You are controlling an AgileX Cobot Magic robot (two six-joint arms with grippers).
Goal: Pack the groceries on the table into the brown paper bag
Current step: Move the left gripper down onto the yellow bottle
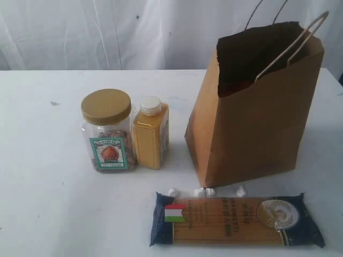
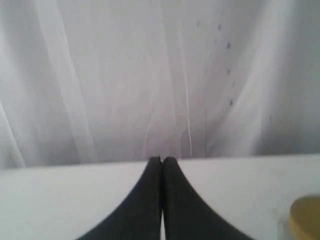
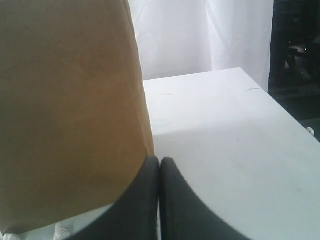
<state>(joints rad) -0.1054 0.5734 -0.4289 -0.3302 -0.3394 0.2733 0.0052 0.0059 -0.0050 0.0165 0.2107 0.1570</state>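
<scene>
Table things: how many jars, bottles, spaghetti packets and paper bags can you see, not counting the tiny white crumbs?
Clear jar: 1
Yellow bottle: 1
Spaghetti packet: 1
Brown paper bag: 1
Total: 4

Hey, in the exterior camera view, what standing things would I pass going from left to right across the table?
clear jar with gold lid → yellow bottle → brown paper bag. The spaghetti packet lies in front, overlapping two of them sideways, so it is left out.
</scene>
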